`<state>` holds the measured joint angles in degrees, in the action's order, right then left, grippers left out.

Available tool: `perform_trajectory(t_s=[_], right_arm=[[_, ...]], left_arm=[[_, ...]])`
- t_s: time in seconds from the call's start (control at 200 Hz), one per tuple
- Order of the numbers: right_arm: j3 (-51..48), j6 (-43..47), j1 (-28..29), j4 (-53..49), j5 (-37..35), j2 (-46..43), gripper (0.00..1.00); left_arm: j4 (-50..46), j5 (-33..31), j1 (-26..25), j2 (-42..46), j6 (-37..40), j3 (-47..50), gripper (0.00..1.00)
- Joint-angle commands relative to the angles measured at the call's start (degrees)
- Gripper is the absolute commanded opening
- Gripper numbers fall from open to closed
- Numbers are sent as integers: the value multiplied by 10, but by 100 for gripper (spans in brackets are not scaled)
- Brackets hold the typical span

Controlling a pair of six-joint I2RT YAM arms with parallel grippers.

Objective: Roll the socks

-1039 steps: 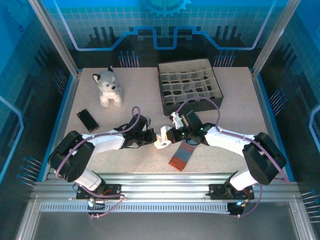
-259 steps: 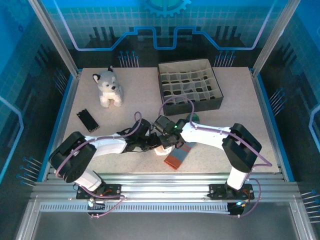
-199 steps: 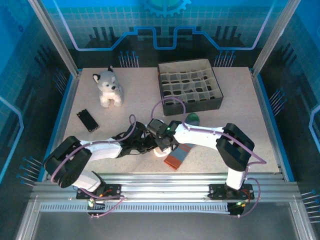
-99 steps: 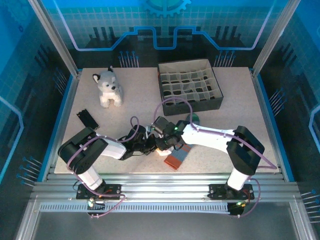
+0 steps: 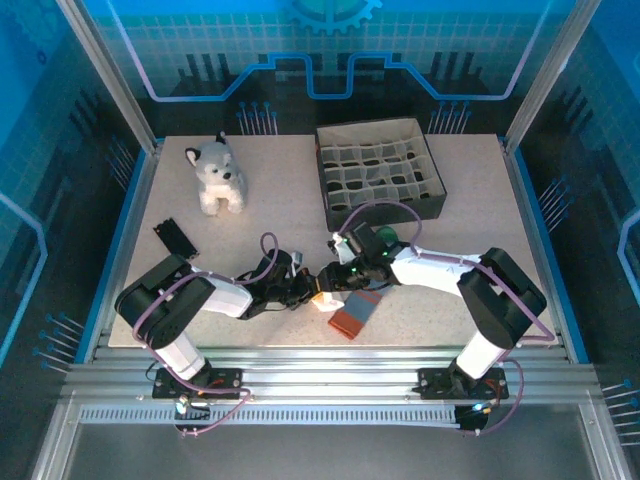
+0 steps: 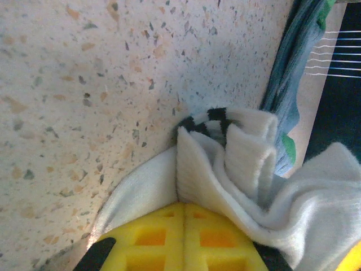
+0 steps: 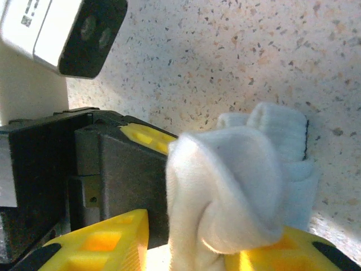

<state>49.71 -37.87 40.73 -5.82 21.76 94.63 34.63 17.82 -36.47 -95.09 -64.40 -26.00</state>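
Update: right jaws, shut earlier, now stand part-open around the bunched white sock [image 7: 225, 186]. Left jaws stay clamped on it, on the worktop [image 5: 280, 215] beside the blue sock [image 5: 358, 310]. We judge the roll unfinished.

fluffy ribbed white sock [image 6: 248, 164], matt speckled table [image 6: 84, 84], yellow gridded plastic fingers [image 6: 152, 243], plush husky [image 5: 217, 175]

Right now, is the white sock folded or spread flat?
Folded. The white sock is bunched into thick layered folds on the table, with its dark-striped cuff showing at the far edge of the bundle.
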Motion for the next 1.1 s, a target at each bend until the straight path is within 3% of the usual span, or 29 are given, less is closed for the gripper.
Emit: perform_trajectory(t_s=[0.0, 0.31, 0.555, 0.715, 1.096], right_arm=[[-26, -52, 0, 90, 65, -3, 37], [-83, -112, -37, 196, 99, -20, 45], [-65, -48, -61, 61, 40, -78, 47], [-70, -29, -82, 27, 23, -113, 47], [-91, -36, -112, -69, -93, -122, 36]], left_arm=[[-69, -17, -4, -6, 21, -5, 2], [-78, -19, -4, -11, 25, -5, 1], [-93, -23, -4, -10, 30, -6, 1], [-97, -24, -4, -11, 33, -6, 1], [-103, -24, -4, -17, 37, -7, 1]])
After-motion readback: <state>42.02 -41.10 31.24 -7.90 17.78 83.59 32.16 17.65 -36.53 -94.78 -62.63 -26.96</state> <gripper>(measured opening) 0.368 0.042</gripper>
